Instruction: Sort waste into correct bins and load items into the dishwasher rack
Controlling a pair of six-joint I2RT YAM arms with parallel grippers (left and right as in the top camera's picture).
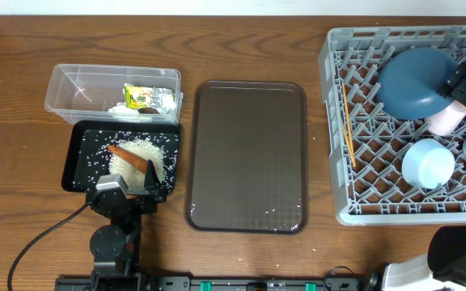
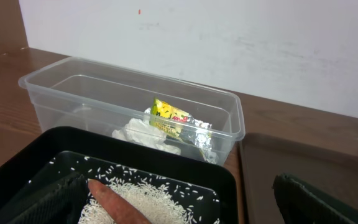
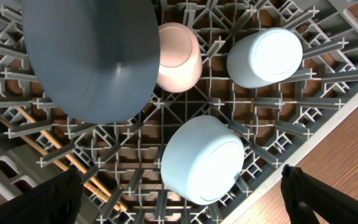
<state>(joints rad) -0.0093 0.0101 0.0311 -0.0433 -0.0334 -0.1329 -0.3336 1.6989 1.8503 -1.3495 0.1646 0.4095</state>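
Rice (image 1: 140, 152) lies heaped in the black tray (image 1: 72, 158), short of its rim.

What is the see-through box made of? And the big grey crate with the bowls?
The see-through box looks like thin glossy plastic: the wrapper shows through its wall. The grey crate seems hard matte plastic, moulded into a lattice of pegs.
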